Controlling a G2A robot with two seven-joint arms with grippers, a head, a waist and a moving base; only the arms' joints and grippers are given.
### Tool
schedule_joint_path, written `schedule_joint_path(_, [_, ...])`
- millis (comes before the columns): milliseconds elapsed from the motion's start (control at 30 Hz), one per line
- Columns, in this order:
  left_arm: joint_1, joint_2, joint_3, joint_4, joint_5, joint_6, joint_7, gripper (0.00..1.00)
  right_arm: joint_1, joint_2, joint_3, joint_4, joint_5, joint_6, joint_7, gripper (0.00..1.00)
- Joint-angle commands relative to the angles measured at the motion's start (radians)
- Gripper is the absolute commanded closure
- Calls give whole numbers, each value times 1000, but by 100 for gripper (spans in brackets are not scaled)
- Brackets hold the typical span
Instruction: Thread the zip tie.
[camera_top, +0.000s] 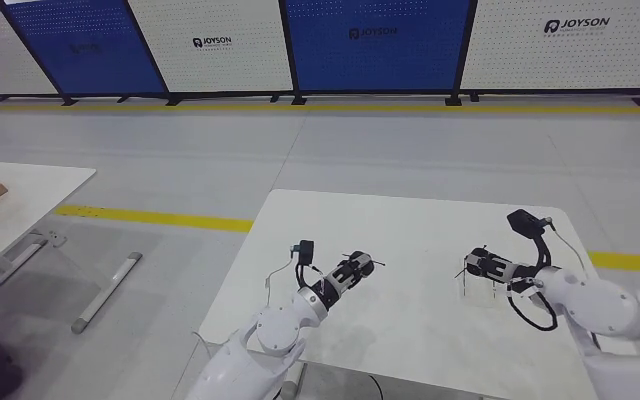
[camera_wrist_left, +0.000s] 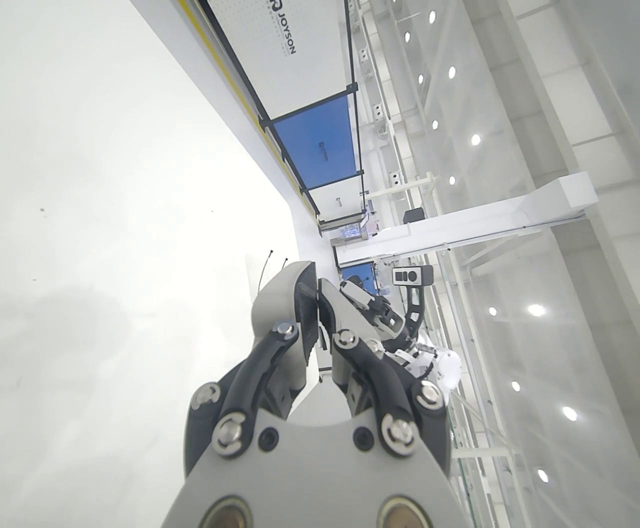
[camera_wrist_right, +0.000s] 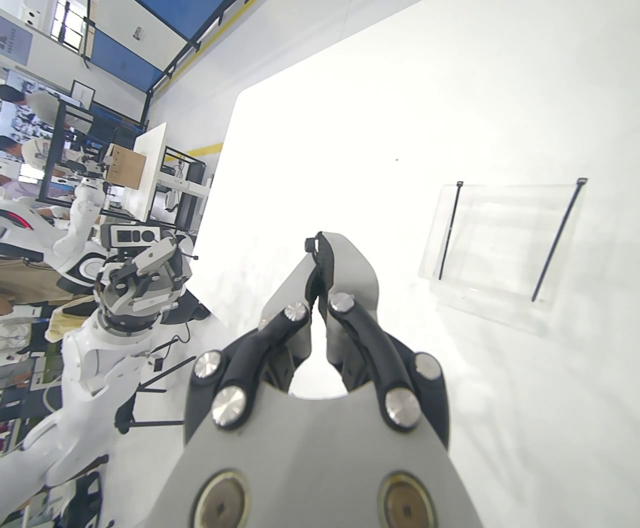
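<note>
My left gripper (camera_top: 357, 266) hovers over the white table (camera_top: 420, 225) near its front middle, shut on a thin black zip tie (camera_wrist_right: 188, 256) whose ends stick out past the fingers. To the right, my right gripper (camera_top: 478, 264) hangs shut by a clear tray (camera_wrist_right: 505, 240). A small black zip tie head (camera_wrist_right: 310, 245) pokes out at its fingertips. Two more black zip ties (camera_wrist_right: 450, 230) (camera_wrist_right: 559, 240) lie in the tray, one along each side. The two grippers face each other with a wide gap between them.
The clear tray (camera_top: 482, 288) sits at the table's right, just under the right gripper. Bare tabletop lies between the arms and toward the far edge. Another white table (camera_top: 30, 195) stands off to the left across the floor.
</note>
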Motion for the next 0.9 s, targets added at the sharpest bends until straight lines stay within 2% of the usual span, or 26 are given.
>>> schedule_joint_path(0, [-7,-7,29,-7,35,28,61,100,0,0,0,0,0,0,0,100])
schedule_joint_path(33, [-15,-11,47,-6,39,56,80,100,0,0,0,0,0,0,0,100])
schedule_joint_path(67, [-17,-12,51,-6,43,62,86,100,0,0,0,0,0,0,0,100])
schedule_joint_path(400, [-17,-12,51,-6,43,62,86,100,0,0,0,0,0,0,0,100])
schedule_joint_path(467, [-17,-12,51,-6,43,62,86,100,-19,-2,-10,-15,-20,-8,-62,100])
schedule_joint_path(533, [-17,-12,51,-6,43,62,86,100,-38,-8,-14,-32,6,-8,-131,100])
schedule_joint_path(633, [-17,-12,51,-6,43,62,86,100,-65,-17,-11,-68,38,10,-255,100])
schedule_joint_path(700, [-17,-12,51,-6,43,62,86,100,-79,-22,-30,-108,17,30,-317,100])
schedule_joint_path(867, [-17,-12,51,-6,43,62,86,100,-78,-30,-92,-146,-48,70,-353,100])
